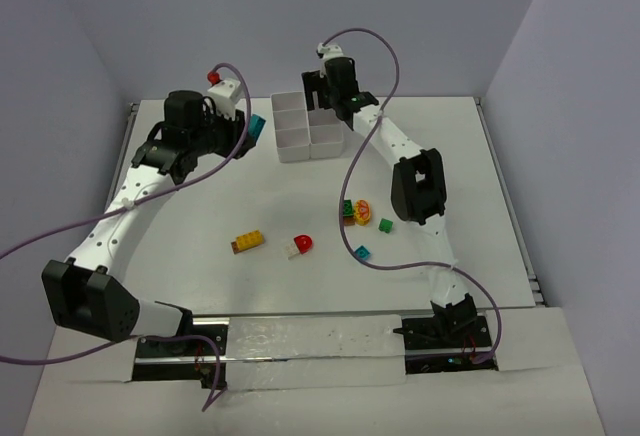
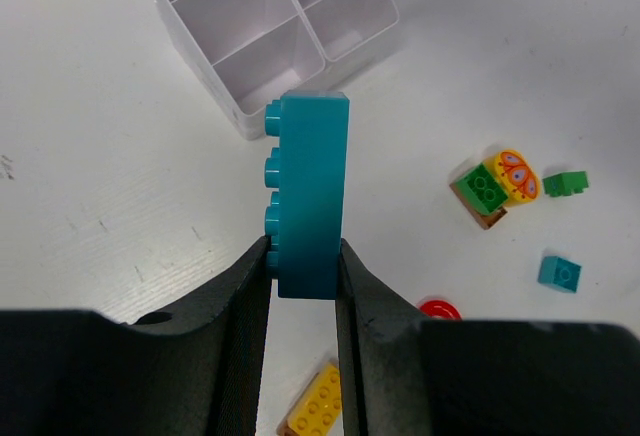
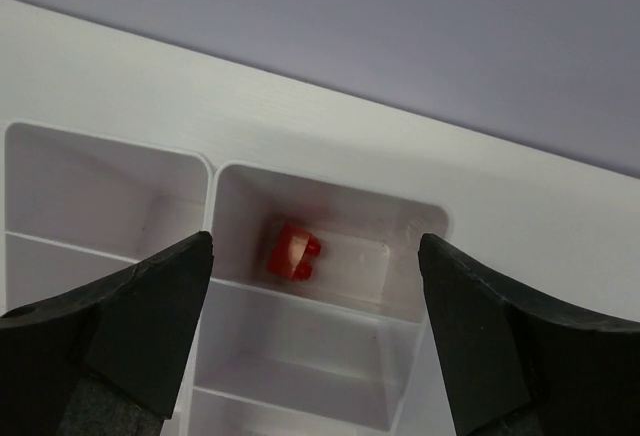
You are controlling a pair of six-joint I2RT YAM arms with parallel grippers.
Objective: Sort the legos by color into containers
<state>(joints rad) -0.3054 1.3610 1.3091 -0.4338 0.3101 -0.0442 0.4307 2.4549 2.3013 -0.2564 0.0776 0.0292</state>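
My left gripper (image 2: pixel 305 256) is shut on a teal-blue brick (image 2: pixel 312 191), held upright above the table just left of the white six-compartment tray (image 2: pixel 243 116). From above, that brick (image 1: pixel 257 128) hangs beside the tray (image 1: pixel 292 155). Over the tray's far right corner my right gripper (image 3: pixel 312 256) hangs open with nothing between its fingers. Below it a small red lego (image 3: pixel 292 252) lies in the corner compartment. Loose on the table are a yellow-and-brown brick (image 1: pixel 249 241), a red-and-white piece (image 1: pixel 299 246), a green-and-orange cluster (image 1: pixel 355 211), a small green piece (image 1: pixel 385 225) and a cyan piece (image 1: pixel 361 252).
The tray's other compartments (image 3: pixel 110 191) that show in the wrist views hold nothing. Purple cables (image 1: pixel 372 126) loop off both arms over the table. A grey wall stands close behind the tray. The loose pieces lie mid-table, between the two arms.
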